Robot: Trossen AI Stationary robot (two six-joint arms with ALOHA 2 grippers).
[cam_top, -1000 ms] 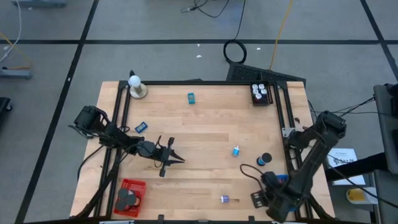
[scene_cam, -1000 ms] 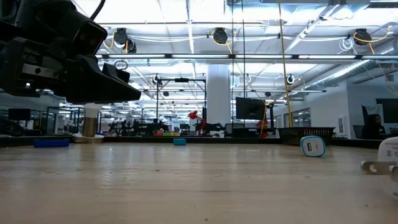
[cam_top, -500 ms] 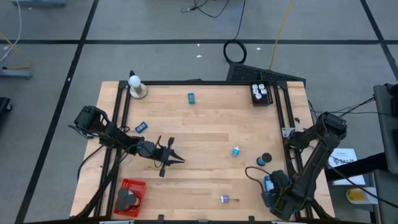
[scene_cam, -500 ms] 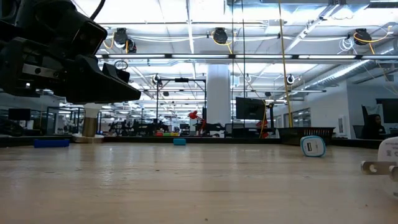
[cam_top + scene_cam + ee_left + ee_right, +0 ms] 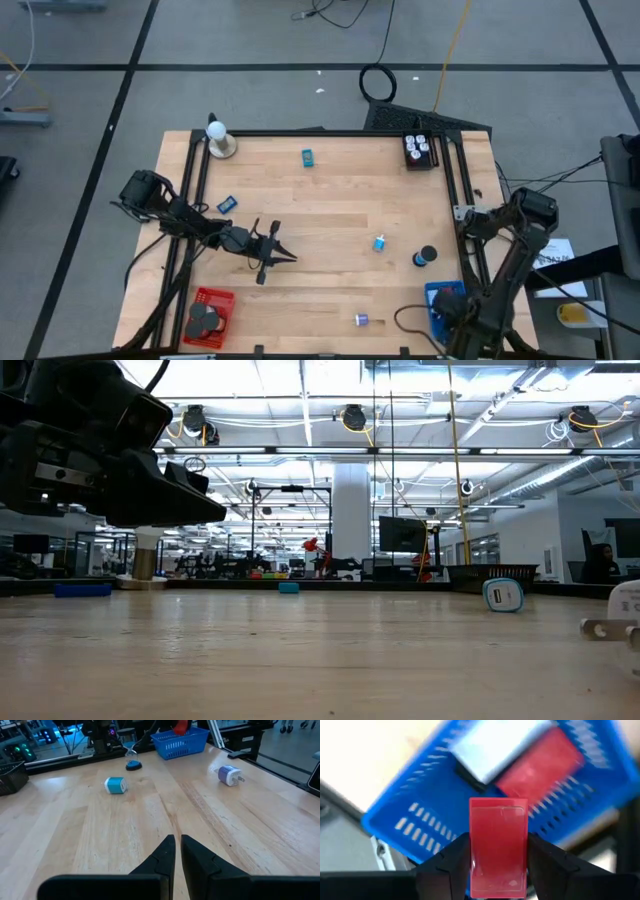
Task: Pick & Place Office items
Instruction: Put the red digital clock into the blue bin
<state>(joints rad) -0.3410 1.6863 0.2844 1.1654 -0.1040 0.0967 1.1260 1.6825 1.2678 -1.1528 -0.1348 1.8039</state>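
The red block (image 5: 498, 845) is a flat, glossy rectangle standing upright between the two dark fingers (image 5: 451, 857) of the right hand (image 5: 498, 865), which are clamped on its two long sides. It hangs directly above the blue basket (image 5: 420, 820), where a second red piece (image 5: 540, 762) and a white piece (image 5: 495, 745) lie. In the high view that basket (image 5: 440, 297) sits at the bench's (image 5: 330, 210) near right corner under the right arm. The left hand (image 5: 174, 851), fingers shut and empty, hovers over the bench's left middle. Farther off lie a purple and white plug (image 5: 229, 774), a teal and white block (image 5: 115, 785) and an hourglass with blue sand. The red basket (image 5: 214, 298) holds black discs (image 5: 205, 318)
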